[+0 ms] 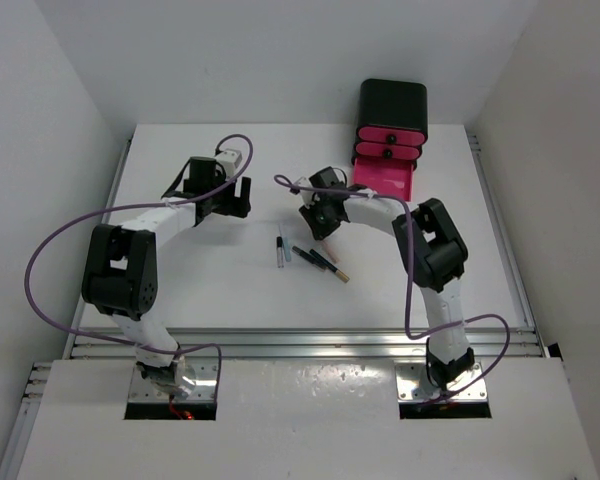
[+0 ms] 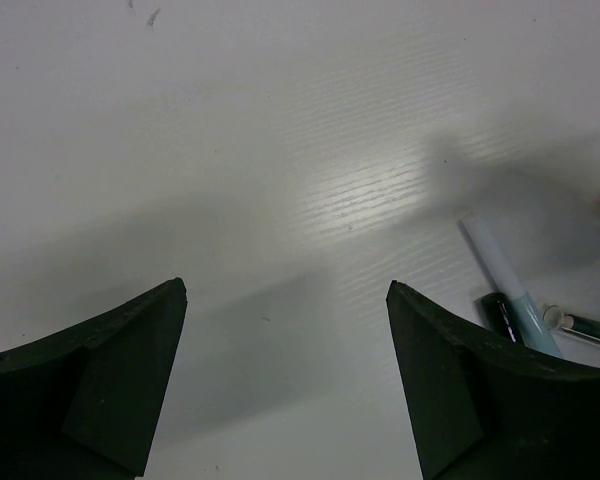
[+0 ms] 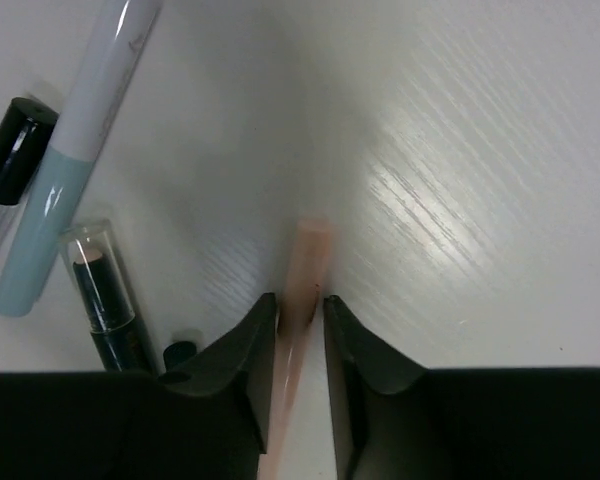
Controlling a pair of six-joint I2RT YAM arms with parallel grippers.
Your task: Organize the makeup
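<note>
Our right arm (image 1: 380, 212) bends in low, and our right end effector (image 3: 300, 312) pinches the peach stick (image 3: 308, 255). Our left end effector (image 2: 286, 292) hangs wide open, empty, over the counter (image 2: 280, 120).

left end effector (image 2: 286, 287) — jaws wide apart | right end effector (image 3: 300, 302) — jaws nearly together, gripping

My two arms are made of smooth white tube links (image 1: 150, 215) joined by bulky black joint housings (image 1: 120, 270). A thin purple cable (image 1: 29, 280) hangs off each arm in a wide loop. Each arm is bolted to a silver metal base plate (image 1: 170, 385). A small white camera block (image 1: 230, 157) sits at my left wrist. My left gripper (image 2: 285, 290) and right gripper (image 3: 298, 310) both have matte black, wedge-shaped fingers.
</note>
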